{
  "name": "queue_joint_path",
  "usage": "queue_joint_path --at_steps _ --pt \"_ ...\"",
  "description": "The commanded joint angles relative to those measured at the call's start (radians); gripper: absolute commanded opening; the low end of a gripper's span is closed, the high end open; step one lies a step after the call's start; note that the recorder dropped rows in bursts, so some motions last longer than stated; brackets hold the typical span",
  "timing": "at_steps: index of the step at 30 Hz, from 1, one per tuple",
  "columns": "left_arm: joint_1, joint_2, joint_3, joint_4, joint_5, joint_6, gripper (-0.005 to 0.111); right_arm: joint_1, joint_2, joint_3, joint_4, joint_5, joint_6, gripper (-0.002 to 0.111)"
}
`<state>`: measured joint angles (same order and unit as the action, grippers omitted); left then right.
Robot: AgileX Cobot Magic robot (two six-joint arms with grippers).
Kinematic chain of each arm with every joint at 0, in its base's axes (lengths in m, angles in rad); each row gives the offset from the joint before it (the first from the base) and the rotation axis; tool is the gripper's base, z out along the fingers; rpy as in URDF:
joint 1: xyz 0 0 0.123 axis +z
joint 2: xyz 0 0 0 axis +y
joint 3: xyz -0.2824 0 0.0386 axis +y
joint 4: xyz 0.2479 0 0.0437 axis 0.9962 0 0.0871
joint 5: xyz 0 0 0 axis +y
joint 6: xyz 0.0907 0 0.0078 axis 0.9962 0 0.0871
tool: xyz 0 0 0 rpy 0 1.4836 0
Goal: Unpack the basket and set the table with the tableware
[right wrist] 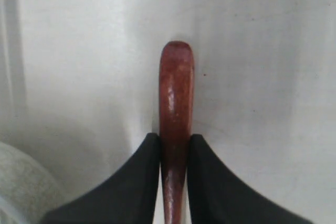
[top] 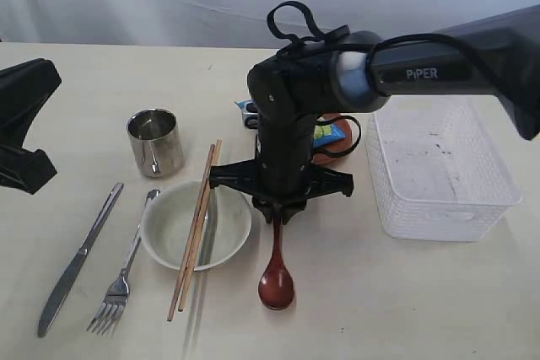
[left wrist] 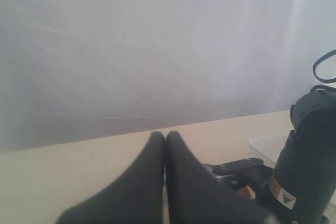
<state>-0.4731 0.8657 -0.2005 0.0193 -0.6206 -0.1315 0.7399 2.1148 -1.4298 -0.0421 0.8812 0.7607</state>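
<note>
While the exterior view covers the whole table (top: pixel 405 309), each wrist view shows only a small part of it.

Exterior view:
- White basket (top: pixel 439 221), upright at centre right of the frame.
- White bowl (top: pixel 160 208) at lower centre-left.
- Brown plate (top: pixel 342 145) at centre, mostly hidden behind the right arm (top: pixel 456 56), with a blue packet (top: pixel 247 113) lying on it.
- Steel cup (top: pixel 155 142), upright, above and left of the bowl.
- Knife (top: pixel 76 263) and fork (top: pixel 122 280), side by side at lower left.
- Two chopsticks (top: pixel 196 233), laid across the bowl, lower ends on the table.

The left wrist view adds a pale curtain (left wrist: pixel 147 45) behind the table's far edge. The right wrist view gives the close grip detail.

Right gripper (right wrist: pixel 174 140): jaws narrow, both pads pressed against the handle of the dark red spoon (right wrist: pixel 177 87). In the exterior view the spoon (top: pixel 277 280) points toward the bottom edge, just right of the bowl. Whether its bowl end touches the table cannot be told.

Left gripper (left wrist: pixel 165 139): fingers pressed together, holding nothing.

The right arm enters from the upper right, with its wrist turned straight down over the centre. The left arm (top: pixel 21 115) sits at the left edge, above the table.
</note>
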Motion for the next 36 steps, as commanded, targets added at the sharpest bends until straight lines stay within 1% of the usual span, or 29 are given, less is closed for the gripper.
queue_joint_path --at_steps 1,20,21,22,26,27,29,33,36 --pt "-0.002 -0.005 0.006 0.003 -0.002 0.004 0.0 -0.001 -0.006 0.001 -0.017 -0.013 0.02 0.0" --pt "-0.002 -0.005 0.006 0.003 -0.002 0.004 0.0 -0.001 -0.006 0.001 -0.052 -0.012 0.029 0.0" --pt "-0.002 -0.005 0.006 0.003 -0.002 0.004 0.0 -0.001 -0.006 0.001 -0.052 -0.012 0.029 0.003" --pt "-0.002 -0.005 0.006 0.003 -0.002 0.004 0.0 -0.001 -0.006 0.001 -0.052 -0.012 0.029 0.008" --pt "-0.002 -0.005 0.006 0.003 -0.002 0.004 0.0 -0.001 -0.006 0.001 -0.052 -0.01 0.051 0.038" --pt "-0.002 -0.005 0.006 0.003 -0.002 0.004 0.0 -0.001 -0.006 0.001 -0.056 -0.012 0.059 0.043" --pt "-0.002 -0.005 0.006 0.003 -0.002 0.004 0.0 -0.001 -0.006 0.001 -0.066 -0.012 0.069 0.044" --pt "-0.002 -0.005 0.006 0.003 -0.002 0.004 0.0 -0.001 -0.012 -0.001 -0.083 -0.012 0.069 0.041" --pt "-0.002 -0.005 0.006 0.003 -0.002 0.004 0.0 -0.001 -0.045 -0.01 -0.115 -0.009 0.031 0.041"
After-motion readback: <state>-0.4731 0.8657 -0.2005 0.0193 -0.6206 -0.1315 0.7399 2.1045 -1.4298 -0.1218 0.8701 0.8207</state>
